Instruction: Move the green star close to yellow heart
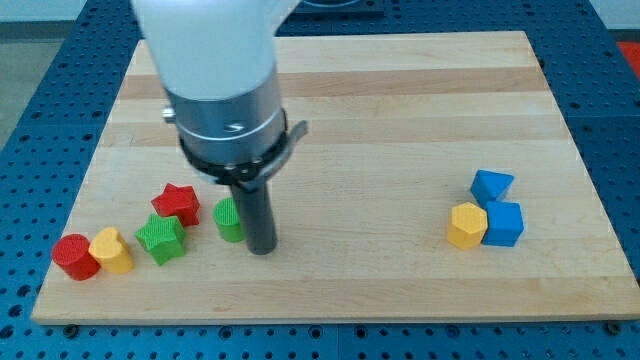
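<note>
Plainly no pincer: my tip (262,249) (a bare rod) touches the green block (229,220), right of the green star (161,238).

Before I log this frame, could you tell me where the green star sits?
The green star sits at the board's lower left, below the red star, between the yellow heart and my tip.

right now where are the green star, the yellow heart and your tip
green star (160,238), camera view, middle of its top face
yellow heart (111,249), camera view, on its top face
my tip (262,248), camera view, very end of the rod, right of the star
</note>
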Action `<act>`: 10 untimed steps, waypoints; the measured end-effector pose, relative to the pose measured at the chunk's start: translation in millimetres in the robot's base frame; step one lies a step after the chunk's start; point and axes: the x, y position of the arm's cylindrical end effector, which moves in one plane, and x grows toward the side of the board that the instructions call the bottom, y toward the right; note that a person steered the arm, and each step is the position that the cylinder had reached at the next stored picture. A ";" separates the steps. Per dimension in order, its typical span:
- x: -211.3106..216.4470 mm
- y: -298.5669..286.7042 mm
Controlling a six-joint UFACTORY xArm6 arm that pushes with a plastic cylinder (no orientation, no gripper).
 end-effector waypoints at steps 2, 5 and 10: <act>14.2 -76.6; 20.4 -82.5; 23.9 -81.9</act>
